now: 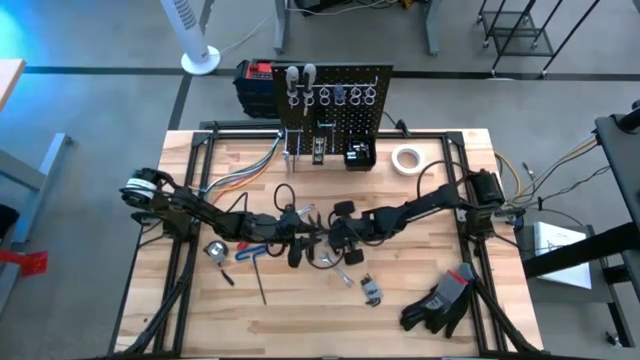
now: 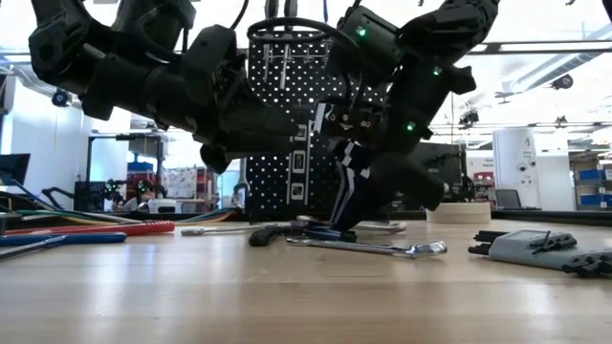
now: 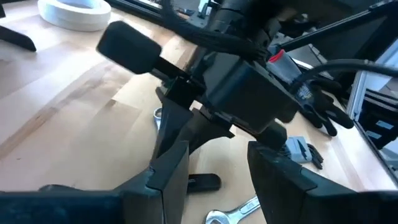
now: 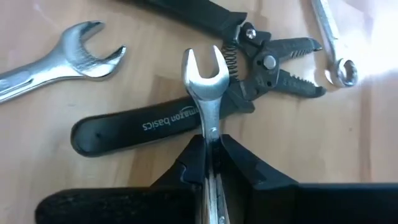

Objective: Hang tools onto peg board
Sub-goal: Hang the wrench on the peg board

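Gripping a silver wrench [image 4: 203, 93], right pincer [image 4: 211, 163], small bin [image 1: 359, 157] on peg board [image 1: 335, 100]

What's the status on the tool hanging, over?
Right gripper shut on a wrench. Left gripper open beside it, empty. Pliers underneath. Peg board far off.

Pale wood bench [image 1: 200, 320], visible grain, satin finish. Bright polished metal on the small wrench [image 4: 204, 87] at frame centre of the right wrist view; same shiny steel on the bigger wrench [image 4: 56, 62] upper left. Matt black plastic handles and dull dark metal jaws on the wire strippers [image 4: 186, 118]. Matt black perforated peg board [image 1: 335, 100], silvery hooks. Dark fabric gloves [image 1: 440, 300], lower right.
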You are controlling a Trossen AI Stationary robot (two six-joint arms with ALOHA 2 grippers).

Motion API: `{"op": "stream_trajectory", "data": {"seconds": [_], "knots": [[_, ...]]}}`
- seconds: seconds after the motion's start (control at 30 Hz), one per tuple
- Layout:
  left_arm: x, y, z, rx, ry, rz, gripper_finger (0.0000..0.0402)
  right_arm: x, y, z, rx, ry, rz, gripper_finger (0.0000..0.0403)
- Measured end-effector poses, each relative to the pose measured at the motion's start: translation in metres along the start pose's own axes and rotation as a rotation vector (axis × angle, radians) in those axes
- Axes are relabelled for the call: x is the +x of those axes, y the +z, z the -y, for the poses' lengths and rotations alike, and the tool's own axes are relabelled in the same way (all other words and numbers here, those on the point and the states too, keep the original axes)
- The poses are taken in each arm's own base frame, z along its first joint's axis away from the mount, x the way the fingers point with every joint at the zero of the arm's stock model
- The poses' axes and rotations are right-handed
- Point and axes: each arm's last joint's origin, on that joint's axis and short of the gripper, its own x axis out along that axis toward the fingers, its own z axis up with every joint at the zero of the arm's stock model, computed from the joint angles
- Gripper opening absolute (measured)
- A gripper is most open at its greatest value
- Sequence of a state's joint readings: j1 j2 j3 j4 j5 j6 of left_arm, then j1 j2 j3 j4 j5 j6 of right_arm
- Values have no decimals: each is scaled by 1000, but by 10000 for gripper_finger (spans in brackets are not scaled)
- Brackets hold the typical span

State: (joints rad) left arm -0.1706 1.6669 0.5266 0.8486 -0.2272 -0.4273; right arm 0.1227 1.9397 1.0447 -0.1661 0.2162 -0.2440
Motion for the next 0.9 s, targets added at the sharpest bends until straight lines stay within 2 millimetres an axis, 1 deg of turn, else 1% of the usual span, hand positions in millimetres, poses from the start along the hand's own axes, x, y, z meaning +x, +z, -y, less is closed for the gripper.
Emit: {"op": "stream_trajectory", "data": {"seconds": [0.07,0.13,0.3,0.37,0.43,0.53,0.63,0.7,0.8,0.9], "knots": [[0,-1,1,-12,-4,-1,154,-7,3,-5,22,-37,9,10],[-1,-1,3,-22,-11,-4,154,-20,5,-13,8,-76,5,5],[-1,-1,6,-48,-28,-3,154,-60,23,-36,-107,-171,119,2],[0,0,7,-52,-47,-4,154,-68,25,-43,-139,-207,136,1],[2,4,11,-33,-65,9,154,-73,25,-47,-162,-213,134,1],[4,10,18,79,-90,25,154,-79,27,-46,-115,-185,141,1],[8,15,27,202,-121,29,155,-81,28,-40,-14,-77,98,0],[12,19,30,243,-123,11,156,-84,34,-36,52,-10,94,0],[19,25,35,283,-109,-78,158,-92,41,-35,63,13,72,0],[26,33,41,318,-72,-209,158,-97,46,-35,59,23,69,0]]}}
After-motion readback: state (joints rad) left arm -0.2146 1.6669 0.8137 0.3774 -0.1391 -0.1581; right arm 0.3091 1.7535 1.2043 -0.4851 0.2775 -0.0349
